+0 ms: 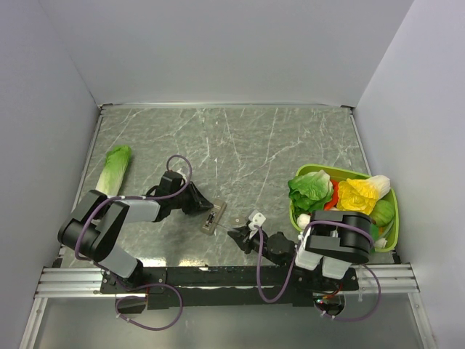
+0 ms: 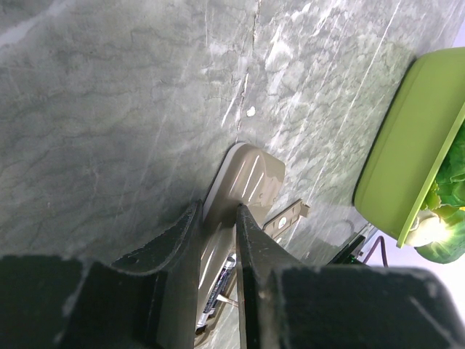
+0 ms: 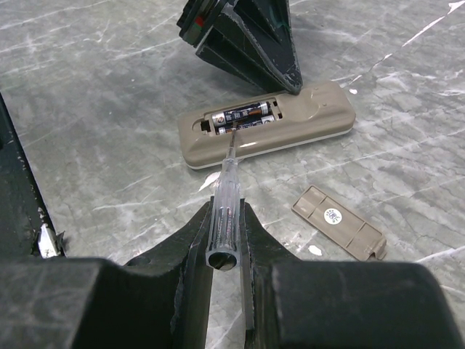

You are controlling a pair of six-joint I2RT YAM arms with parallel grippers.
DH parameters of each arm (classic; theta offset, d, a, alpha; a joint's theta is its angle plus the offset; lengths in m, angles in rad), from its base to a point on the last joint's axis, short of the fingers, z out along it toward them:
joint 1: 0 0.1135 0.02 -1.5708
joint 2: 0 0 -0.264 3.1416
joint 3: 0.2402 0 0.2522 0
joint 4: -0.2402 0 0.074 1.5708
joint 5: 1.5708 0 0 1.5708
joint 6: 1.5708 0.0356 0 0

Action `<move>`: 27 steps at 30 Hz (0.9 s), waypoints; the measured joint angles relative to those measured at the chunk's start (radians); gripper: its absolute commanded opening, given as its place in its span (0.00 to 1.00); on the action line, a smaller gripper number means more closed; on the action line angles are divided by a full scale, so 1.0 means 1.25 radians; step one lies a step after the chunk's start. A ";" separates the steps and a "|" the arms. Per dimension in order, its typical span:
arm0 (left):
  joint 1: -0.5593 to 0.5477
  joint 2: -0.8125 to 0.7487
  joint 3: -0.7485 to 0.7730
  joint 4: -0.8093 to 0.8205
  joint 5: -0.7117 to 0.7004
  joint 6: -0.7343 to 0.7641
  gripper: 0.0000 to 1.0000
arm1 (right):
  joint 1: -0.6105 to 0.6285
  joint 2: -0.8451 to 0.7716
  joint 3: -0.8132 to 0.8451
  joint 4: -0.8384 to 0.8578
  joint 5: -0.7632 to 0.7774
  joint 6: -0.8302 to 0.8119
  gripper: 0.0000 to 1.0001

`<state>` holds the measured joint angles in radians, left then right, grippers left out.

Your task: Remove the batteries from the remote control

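The remote control [image 3: 290, 131] lies grey-tan back up on the marble table, its battery recess uncovered. Two batteries [image 3: 243, 115] sit side by side in the recess. My left gripper [image 2: 218, 211] is shut on one of the remote's long sides, pinning it, and a battery [image 2: 221, 280] shows between its fingers. My right gripper [image 3: 225, 207] is shut on a clear-handled screwdriver [image 3: 227, 189], whose metal tip reaches into the recess against the batteries. From above, the remote [image 1: 210, 222] lies between the left gripper [image 1: 205, 206] and the right gripper [image 1: 236, 236].
The detached battery cover [image 3: 338, 222] lies flat just beside the remote, also seen as the cover [image 2: 285, 218]. A green basket [image 1: 320, 171] of toy vegetables stands at the right. A pale-green cabbage [image 1: 115, 169] lies at the far left.
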<state>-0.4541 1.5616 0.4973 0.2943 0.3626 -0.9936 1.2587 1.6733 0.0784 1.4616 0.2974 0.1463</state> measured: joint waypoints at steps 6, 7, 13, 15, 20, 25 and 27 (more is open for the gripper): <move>0.000 0.000 0.000 0.001 0.000 0.000 0.20 | 0.011 0.014 0.000 0.009 0.020 0.009 0.00; -0.001 0.000 0.000 0.001 -0.001 0.000 0.20 | 0.013 0.017 0.000 0.011 0.023 0.011 0.00; -0.001 0.003 0.000 0.005 -0.001 -0.001 0.19 | 0.021 0.043 -0.001 0.007 0.029 0.017 0.00; -0.001 0.004 0.000 0.006 -0.001 -0.004 0.20 | 0.021 0.061 -0.001 -0.016 0.024 0.020 0.00; -0.001 0.004 0.000 0.006 -0.002 -0.009 0.19 | 0.023 0.070 -0.005 -0.035 0.021 0.020 0.00; -0.001 0.001 0.009 -0.003 -0.016 -0.007 0.22 | 0.023 0.066 -0.005 -0.037 0.021 0.017 0.00; -0.001 0.007 0.020 -0.010 -0.033 -0.007 0.25 | 0.023 0.054 -0.005 -0.048 0.018 0.013 0.00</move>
<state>-0.4557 1.5700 0.5217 0.2817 0.3210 -1.0023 1.2873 1.7405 0.0719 1.4017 0.3202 0.1627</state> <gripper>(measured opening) 0.221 0.227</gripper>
